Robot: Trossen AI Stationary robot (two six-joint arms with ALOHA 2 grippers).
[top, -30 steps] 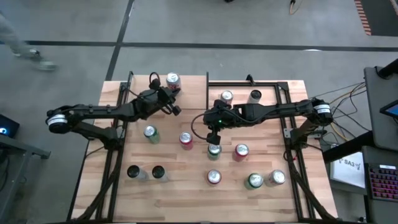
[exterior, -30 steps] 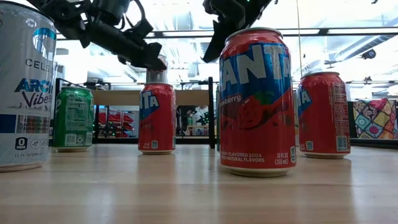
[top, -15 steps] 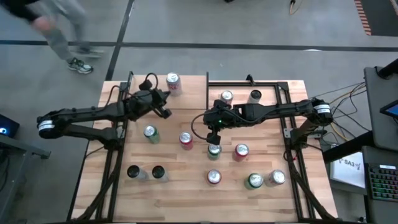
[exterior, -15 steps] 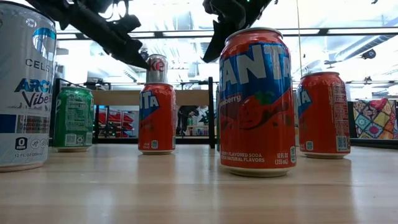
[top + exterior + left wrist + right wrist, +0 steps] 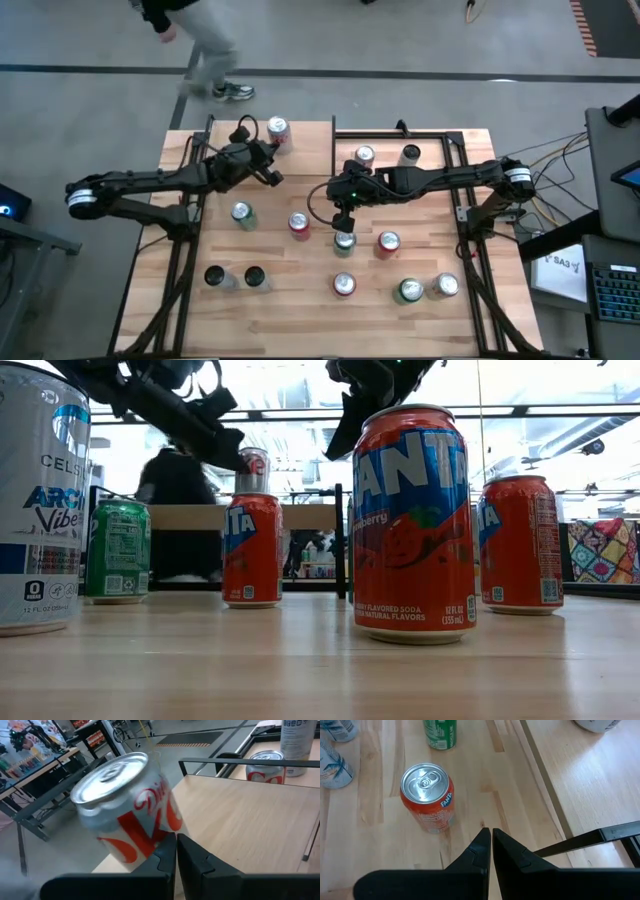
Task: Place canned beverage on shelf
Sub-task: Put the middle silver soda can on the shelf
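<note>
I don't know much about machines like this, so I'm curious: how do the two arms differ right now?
The left gripper is at the table's far edge beside a Diet Coke can; the right gripper hangs mid-table above a green-topped can. The left arm angles toward the far edge; the right reaches across. Both are shut and empty.

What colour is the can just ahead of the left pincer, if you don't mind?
Silver with red lettering; the can shows best in the left wrist view.

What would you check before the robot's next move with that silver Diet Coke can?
1. Left hand open for a grab: not ok, shut beside the Diet Coke can.
2. Can upright: ok, only looks tilted in the wrist view.
3. Right hand out of the way: ok, shut, empty, over the table.
4. Room on the shelf: ok, bare board.
5. Person clear of table: ok, beyond the far edge.
</note>
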